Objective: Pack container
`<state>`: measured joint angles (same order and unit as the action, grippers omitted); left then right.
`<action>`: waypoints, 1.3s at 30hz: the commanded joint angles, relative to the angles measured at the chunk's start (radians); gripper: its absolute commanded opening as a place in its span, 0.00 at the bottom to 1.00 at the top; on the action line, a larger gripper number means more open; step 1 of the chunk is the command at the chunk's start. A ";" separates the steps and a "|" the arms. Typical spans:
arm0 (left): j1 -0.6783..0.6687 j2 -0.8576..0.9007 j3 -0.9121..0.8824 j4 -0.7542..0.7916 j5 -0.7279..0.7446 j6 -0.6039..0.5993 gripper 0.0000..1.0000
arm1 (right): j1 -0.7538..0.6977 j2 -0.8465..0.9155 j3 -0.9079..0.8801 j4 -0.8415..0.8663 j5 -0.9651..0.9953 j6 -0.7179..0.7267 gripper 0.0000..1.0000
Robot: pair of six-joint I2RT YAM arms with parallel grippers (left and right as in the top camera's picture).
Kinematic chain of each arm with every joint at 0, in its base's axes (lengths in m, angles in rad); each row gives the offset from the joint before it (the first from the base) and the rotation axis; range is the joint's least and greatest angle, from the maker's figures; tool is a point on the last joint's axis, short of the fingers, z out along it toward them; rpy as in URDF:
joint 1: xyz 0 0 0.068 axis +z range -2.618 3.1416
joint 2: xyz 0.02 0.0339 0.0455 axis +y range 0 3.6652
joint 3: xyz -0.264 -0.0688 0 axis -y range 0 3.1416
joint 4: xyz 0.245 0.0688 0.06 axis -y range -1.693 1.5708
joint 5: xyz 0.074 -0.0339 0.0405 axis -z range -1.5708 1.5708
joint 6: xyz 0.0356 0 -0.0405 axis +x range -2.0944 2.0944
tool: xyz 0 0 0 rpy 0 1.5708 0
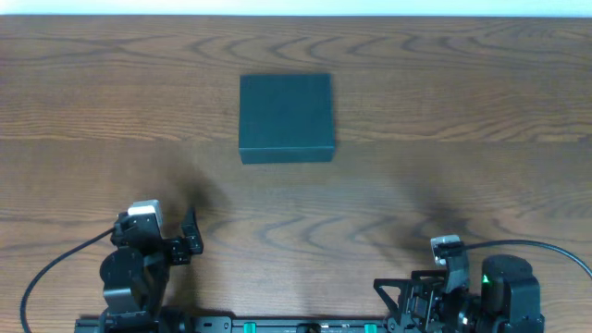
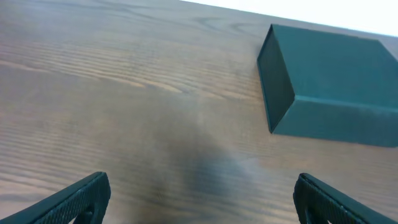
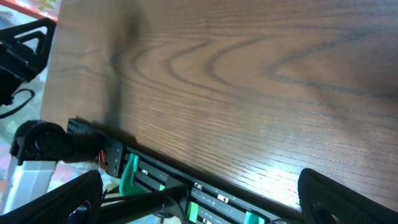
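Container (image 1: 286,115) sat closed, far centre; left gripper (image 2: 200,190), right gripper (image 3: 199,185) gaped wide, empty; one-sided prying might skid it.

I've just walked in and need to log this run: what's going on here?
Nothing is being handled yet. The container sits closed on the table, well away from both arms at the near edge. The left gripper and right gripper are open and empty. Nothing to pack is in view.
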<state>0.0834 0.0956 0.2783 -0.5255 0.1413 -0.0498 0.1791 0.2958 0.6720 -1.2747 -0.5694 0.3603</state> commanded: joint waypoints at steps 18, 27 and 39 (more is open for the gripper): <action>0.000 -0.092 -0.140 0.032 0.005 -0.043 0.95 | 0.006 -0.007 -0.001 -0.001 -0.010 0.013 0.99; 0.000 -0.092 -0.140 0.032 0.005 -0.043 0.95 | 0.006 -0.007 -0.001 -0.001 -0.010 0.013 0.99; 0.000 -0.092 -0.140 0.032 0.005 -0.043 0.95 | 0.006 -0.008 -0.003 0.126 0.132 0.012 0.99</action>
<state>0.0834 0.0109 0.1535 -0.4938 0.1432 -0.0822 0.1791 0.2958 0.6720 -1.2091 -0.5274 0.3630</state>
